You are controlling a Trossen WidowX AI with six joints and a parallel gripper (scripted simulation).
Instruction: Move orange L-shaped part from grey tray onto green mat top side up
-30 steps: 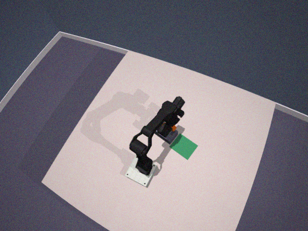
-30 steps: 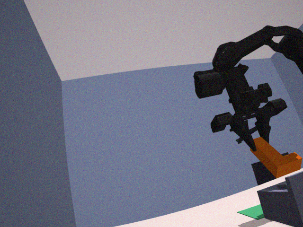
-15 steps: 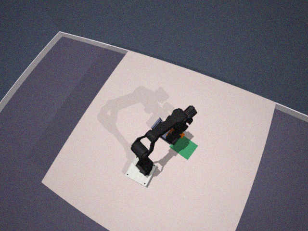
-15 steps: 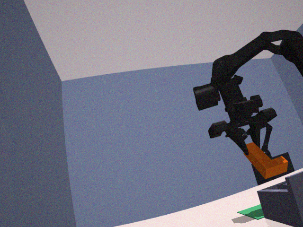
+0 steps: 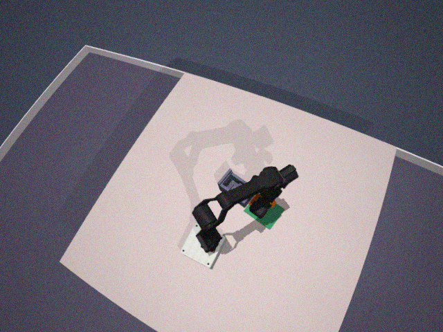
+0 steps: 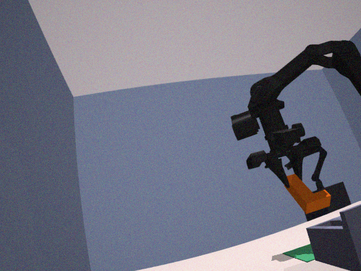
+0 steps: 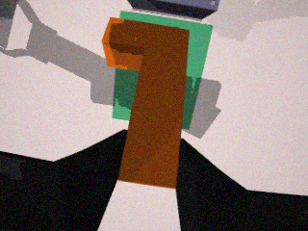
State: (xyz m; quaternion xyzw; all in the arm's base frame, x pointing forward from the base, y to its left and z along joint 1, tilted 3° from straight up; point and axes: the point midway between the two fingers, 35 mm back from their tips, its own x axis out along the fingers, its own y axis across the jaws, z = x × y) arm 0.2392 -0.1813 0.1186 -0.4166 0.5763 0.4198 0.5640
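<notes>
The orange L-shaped part (image 5: pixel 255 200) (image 6: pixel 304 196) (image 7: pixel 161 91) hangs in the air, tilted, with its L-shaped end lower than the held end. My gripper (image 6: pixel 294 182) (image 7: pixel 152 140) is shut on the straight end of the part. In the top view the arm hides the fingertips and much of the part. The green mat (image 5: pixel 273 218) (image 6: pixel 306 257) (image 7: pixel 203 40) shows beneath and behind the part in the wrist view. The grey tray (image 5: pixel 223 184) (image 6: pixel 326 246) (image 7: pixel 192 8) stands beside the mat, its visible pocket empty.
The arm's pale base plate (image 5: pixel 196 250) lies on the table (image 5: pixel 150 214) to the lower left of the mat in the top view. The tray's walls rise beside the mat. The arm's shadow crosses the mat.
</notes>
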